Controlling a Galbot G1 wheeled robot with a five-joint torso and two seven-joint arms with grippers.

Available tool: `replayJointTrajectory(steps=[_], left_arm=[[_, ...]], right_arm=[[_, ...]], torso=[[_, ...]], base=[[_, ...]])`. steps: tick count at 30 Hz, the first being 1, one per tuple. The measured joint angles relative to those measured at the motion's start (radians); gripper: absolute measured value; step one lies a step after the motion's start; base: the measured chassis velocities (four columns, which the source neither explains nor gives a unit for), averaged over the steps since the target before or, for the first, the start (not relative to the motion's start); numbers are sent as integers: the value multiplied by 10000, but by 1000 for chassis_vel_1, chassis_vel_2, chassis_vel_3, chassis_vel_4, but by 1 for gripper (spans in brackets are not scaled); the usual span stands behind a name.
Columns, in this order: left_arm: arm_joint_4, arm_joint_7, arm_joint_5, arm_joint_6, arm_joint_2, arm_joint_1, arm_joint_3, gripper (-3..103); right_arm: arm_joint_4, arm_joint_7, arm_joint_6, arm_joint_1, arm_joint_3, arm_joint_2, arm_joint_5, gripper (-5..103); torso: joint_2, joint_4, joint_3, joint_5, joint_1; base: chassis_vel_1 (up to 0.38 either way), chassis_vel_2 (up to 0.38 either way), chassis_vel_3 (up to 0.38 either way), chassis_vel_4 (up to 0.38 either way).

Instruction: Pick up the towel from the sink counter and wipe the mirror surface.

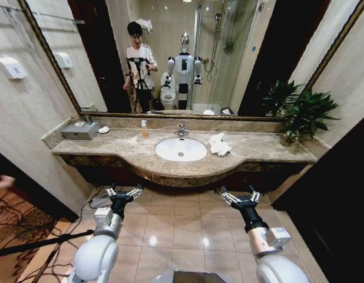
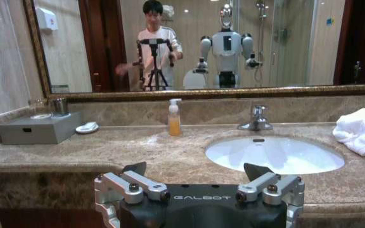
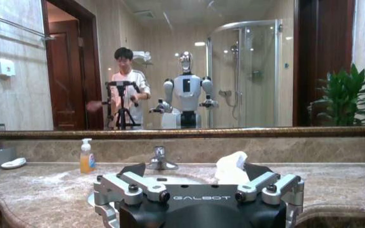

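Note:
The white towel [image 1: 219, 144] lies bunched on the sink counter [image 1: 123, 150], just right of the oval basin [image 1: 181, 149]. In the left wrist view the towel [image 2: 362, 131] rests beside the basin [image 2: 274, 155]; in the right wrist view the towel [image 3: 231, 169] sits straight ahead of the fingers. The mirror surface [image 1: 188, 53] spans the wall behind the counter and reflects the robot. My left gripper [image 1: 124, 193] and right gripper [image 1: 241, 197] both stand open, held above counter height, well short of the counter's front edge and holding nothing.
A chrome faucet [image 1: 181, 130] and an orange soap bottle [image 1: 144, 129] stand behind the basin. A grey box [image 1: 80, 130] and small white dish [image 1: 103, 129] sit at the counter's left end, a potted plant [image 1: 300, 112] at its right. Cables [image 1: 82, 215] cross the floor on the left.

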Motion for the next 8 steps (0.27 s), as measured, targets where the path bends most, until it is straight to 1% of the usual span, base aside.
replayJointTrajectory(steps=[8], left_arm=[[0,0,0,0,-1,0,0,100]], right_arm=[[0,0,-5,1,-1,3,-4,100]], torso=[[0,0,0,0,0]], base=[[0,0,0,0]])
